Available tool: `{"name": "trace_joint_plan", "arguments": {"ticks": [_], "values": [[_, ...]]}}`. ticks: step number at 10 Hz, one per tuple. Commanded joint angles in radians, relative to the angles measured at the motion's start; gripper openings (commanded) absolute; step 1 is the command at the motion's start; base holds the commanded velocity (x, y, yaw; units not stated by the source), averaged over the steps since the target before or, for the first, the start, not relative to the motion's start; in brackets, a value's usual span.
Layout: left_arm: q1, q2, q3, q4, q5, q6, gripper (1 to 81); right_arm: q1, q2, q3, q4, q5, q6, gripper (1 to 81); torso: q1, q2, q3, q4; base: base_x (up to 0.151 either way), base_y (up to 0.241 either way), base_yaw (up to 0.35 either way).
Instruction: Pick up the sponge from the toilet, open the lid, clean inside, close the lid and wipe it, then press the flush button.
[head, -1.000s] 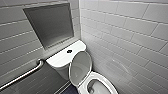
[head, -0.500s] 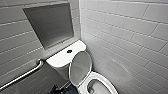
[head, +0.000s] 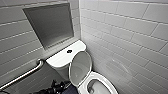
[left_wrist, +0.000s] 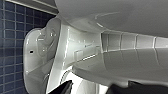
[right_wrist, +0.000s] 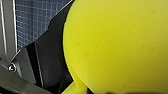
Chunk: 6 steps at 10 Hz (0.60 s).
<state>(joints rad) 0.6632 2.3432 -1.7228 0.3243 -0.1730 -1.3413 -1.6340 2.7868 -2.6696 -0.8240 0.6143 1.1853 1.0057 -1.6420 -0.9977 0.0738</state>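
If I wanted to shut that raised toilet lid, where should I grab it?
Take the lid by its rounded top rim, coming from the bowl side. It stands raised in front of the tank, hinged at the bottom, so the top rim is the free edge.

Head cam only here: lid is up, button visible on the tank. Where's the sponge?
Observer: The sponge is right up against the right wrist camera, a bright yellow block very close to the lens.
Operator: What's the left wrist looking at?
Observer: The toilet, seen close from the side: the white outer wall of the bowl and its base.
Operator: Anything past it?
Observer: Small dark blue tiles lie beyond the base, unlike the large pale wall tiles in your view.
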Motion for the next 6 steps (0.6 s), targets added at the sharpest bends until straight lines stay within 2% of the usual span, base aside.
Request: {"name": "trace_joint_plan", "arguments": {"ticks": [1,4,6], "values": [[-0.151,-0.010,-0.047,0.001,0.015,-0.032,81.1,-0.014,-0.020,-0.004,-0.026,-0.017,-0.004,1.0,0.000,0.000,0.000,0.000,0.000,0.000,0.000],[-0.164,0.032,-0.038,0.033,0.023,-0.033,81.1,-0.013,-0.022,-0.012,-0.026,-0.018,-0.004,1.0,0.000,0.000,0.000,0.000,0.000,0.000,0.000],[-0.162,0.050,0.034,0.130,0.101,-0.032,81.1,-0.010,-0.019,-0.016,-0.027,-0.019,-0.004,1.0,0.000,0.000,0.000,0.000,0.000,0.000,0.000]]}}
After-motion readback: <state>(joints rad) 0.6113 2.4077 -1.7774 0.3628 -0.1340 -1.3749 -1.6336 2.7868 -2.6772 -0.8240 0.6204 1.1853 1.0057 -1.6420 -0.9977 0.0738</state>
